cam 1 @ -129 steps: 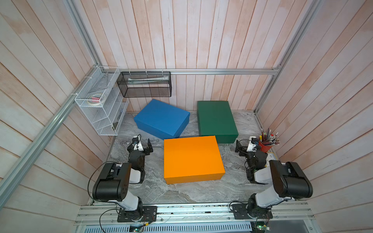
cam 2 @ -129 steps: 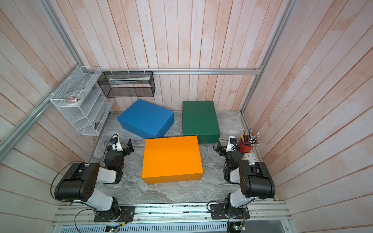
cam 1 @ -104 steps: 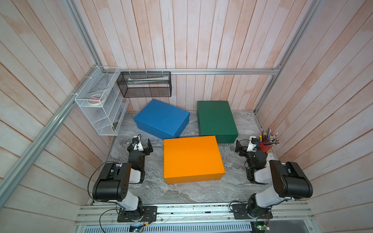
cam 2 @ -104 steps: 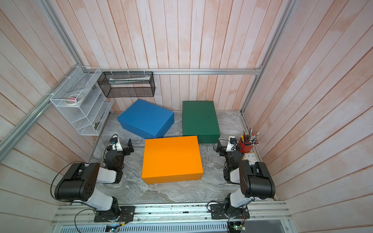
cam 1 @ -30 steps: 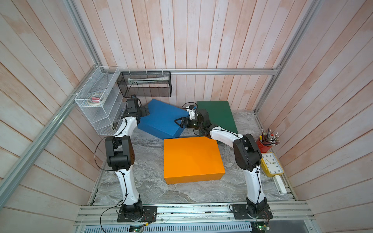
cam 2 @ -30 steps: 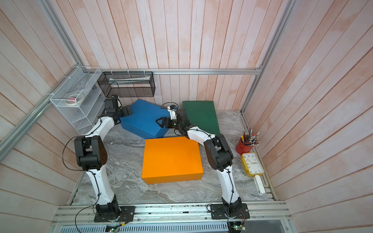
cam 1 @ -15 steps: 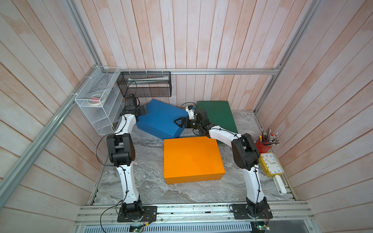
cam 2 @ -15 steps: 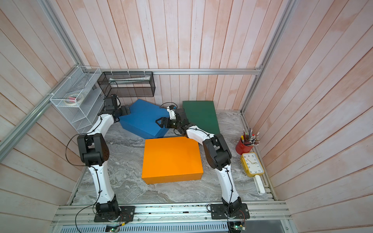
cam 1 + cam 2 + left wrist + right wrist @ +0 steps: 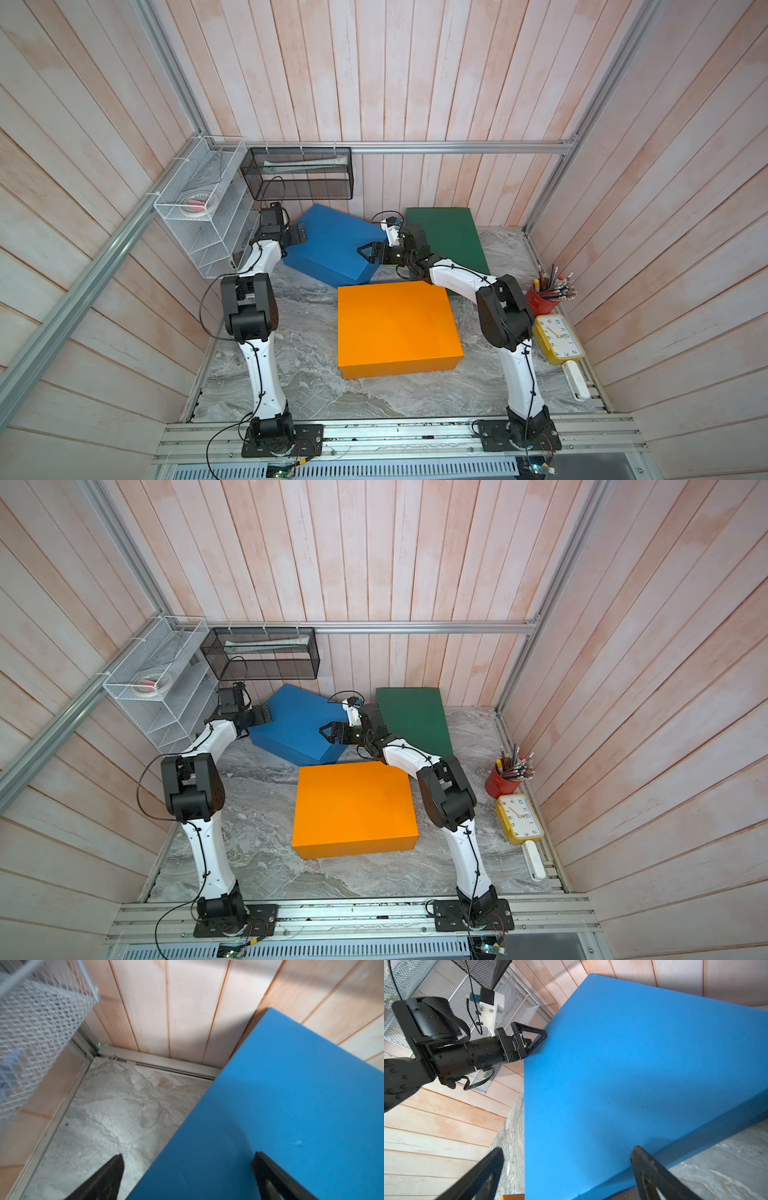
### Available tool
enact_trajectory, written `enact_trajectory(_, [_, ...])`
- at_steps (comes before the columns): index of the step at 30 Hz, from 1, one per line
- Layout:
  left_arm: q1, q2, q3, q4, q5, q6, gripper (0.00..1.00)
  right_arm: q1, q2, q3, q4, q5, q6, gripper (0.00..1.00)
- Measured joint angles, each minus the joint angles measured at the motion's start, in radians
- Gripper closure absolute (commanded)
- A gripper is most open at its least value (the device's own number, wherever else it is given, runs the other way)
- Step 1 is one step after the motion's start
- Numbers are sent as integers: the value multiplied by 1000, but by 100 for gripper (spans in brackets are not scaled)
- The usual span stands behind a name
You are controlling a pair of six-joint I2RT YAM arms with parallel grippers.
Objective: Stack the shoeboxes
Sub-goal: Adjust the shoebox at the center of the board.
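Three shoeboxes lie on the marble floor. The blue shoebox (image 9: 332,245) (image 9: 299,725) sits at the back left, the dark green shoebox (image 9: 446,237) (image 9: 411,717) at the back right, and the orange shoebox (image 9: 395,328) (image 9: 353,808) in the front middle. My left gripper (image 9: 300,235) (image 9: 188,1155) is open at the blue box's left corner, one finger over the lid (image 9: 270,1115) and the other over bare floor. At the blue box's (image 9: 623,1064) right corner my right gripper (image 9: 365,253) (image 9: 566,1149) stands open, straddling that corner. Neither holds anything.
A white wire rack (image 9: 203,208) hangs on the left wall close to my left arm, with a black mesh basket (image 9: 299,178) on the back wall above the blue box. A red pencil cup (image 9: 542,301), a yellow clock (image 9: 559,338) and a white bar (image 9: 575,380) line the right edge.
Both arms have left their folded rest at the front and reached the blue box's two corners. Over the last second the left gripper edged closer to its corner; the boxes look unmoved.
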Motion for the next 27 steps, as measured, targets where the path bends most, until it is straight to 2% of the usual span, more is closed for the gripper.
enact_trajectory(3, [0,-47,-88,63,0,19,0,1,0,-8,13,0,0,2])
enact_trajectory(11, [6,-61,-129,109,42,46,0,1,0,-16,28,0,-3,2])
enact_trajectory(18, [6,-156,-271,148,81,44,0,-11,-8,-17,4,11,-5,2])
enact_trajectory(27, [-45,-243,-372,138,123,22,0,-64,-38,-15,-79,72,-5,2])
